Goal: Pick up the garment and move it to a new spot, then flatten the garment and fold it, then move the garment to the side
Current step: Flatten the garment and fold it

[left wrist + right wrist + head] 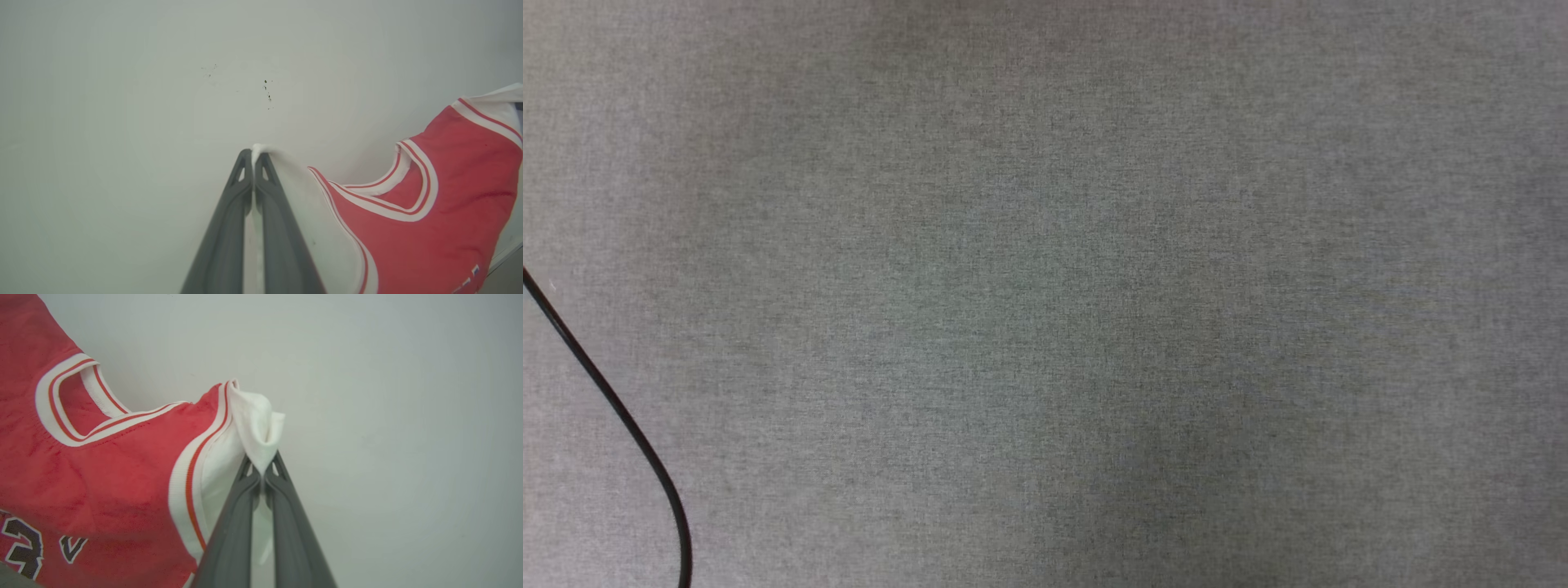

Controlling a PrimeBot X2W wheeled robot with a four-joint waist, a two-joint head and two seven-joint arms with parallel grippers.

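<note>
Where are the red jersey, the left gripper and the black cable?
red jersey [102, 473]: right wrist view, red chest panel.
left gripper [253, 154]: left wrist view, between the tips of its shut jaws.
black cable [605, 392]: head view, middle of its run.

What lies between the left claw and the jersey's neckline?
Left wrist view: white sleeve of the garment, pinched in the left claw, then red shoulder.
</note>
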